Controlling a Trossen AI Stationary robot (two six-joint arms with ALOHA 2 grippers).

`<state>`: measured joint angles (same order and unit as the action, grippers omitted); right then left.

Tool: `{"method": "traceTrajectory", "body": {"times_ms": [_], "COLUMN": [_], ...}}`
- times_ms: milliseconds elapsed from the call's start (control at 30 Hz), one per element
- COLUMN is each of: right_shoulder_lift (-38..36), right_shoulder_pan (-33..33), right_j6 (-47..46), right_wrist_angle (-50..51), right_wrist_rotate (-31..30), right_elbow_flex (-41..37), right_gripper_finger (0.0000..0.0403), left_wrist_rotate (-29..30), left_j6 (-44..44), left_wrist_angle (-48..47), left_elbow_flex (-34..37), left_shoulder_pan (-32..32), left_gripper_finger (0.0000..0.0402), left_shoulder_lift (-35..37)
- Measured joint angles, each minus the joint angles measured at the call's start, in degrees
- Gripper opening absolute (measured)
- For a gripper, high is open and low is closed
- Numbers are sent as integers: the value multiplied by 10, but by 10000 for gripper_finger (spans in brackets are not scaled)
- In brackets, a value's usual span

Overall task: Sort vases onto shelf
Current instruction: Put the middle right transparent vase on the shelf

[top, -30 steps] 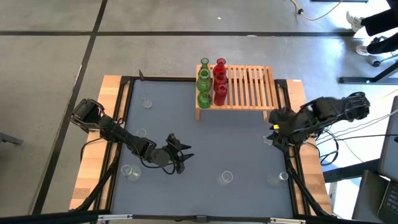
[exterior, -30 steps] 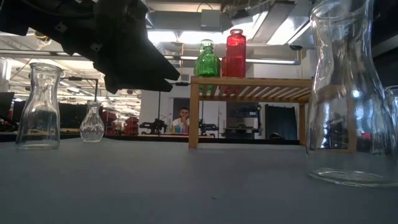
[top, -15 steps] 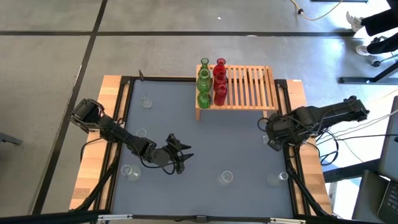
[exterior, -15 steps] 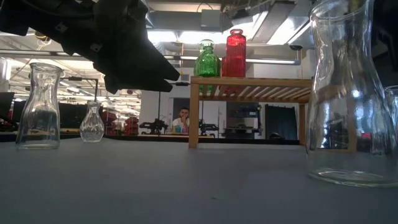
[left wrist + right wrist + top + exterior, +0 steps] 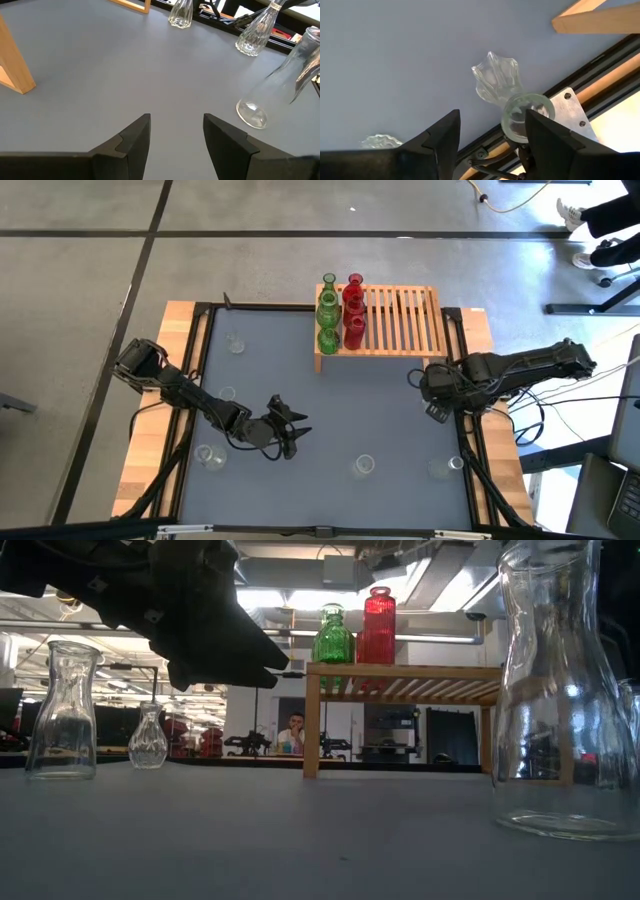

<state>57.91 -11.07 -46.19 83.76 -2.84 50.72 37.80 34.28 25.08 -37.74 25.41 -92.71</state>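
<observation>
— Shelved so far?
— Green and red glass vases [image 5: 340, 312], ranked on slatted light-wood shelf [image 5: 400, 320], one o'clock.
— Left?
— Clear glass vases [image 5: 363, 465] scattered. Right gripper [image 5: 490, 145], three o'clock, parted beside fluted clear vase [image 5: 496, 82], gripping nothing. Left gripper [image 5: 175, 125], seven o'clock, parted, empty.

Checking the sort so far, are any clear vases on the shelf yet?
No. In the high view the shelf holds only green vases and red vases.

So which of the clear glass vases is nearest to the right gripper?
The fluted clear glass vase by the table's right edge, directly before the right gripper; the other clear vases stand farther off.
</observation>
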Motion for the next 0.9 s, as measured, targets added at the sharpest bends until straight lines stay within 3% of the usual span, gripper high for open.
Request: {"method": "traceTrajectory", "body": {"times_ms": [300,700,900], "right_shoulder_lift": [0,0,0], "right_shoulder_pan": [0,-2,-2], "right_j6": [29,90,96], "right_wrist_angle": [-20,-24,-7], "right_wrist_rotate": [1,-1,3], "right_elbow_flex": [-42,-46,4], "right_gripper_finger": [191,13,25], "left_wrist_rotate": [0,0,0], "left_j6": [0,0,0], "left_wrist_angle": [-1,-1,-1], "left_elbow_flex": [0,0,0], "left_shoulder_pan": [0,0,0], "left_gripper_finger": [176,176,176], "left_shoulder_lift": [0,0,0]}}
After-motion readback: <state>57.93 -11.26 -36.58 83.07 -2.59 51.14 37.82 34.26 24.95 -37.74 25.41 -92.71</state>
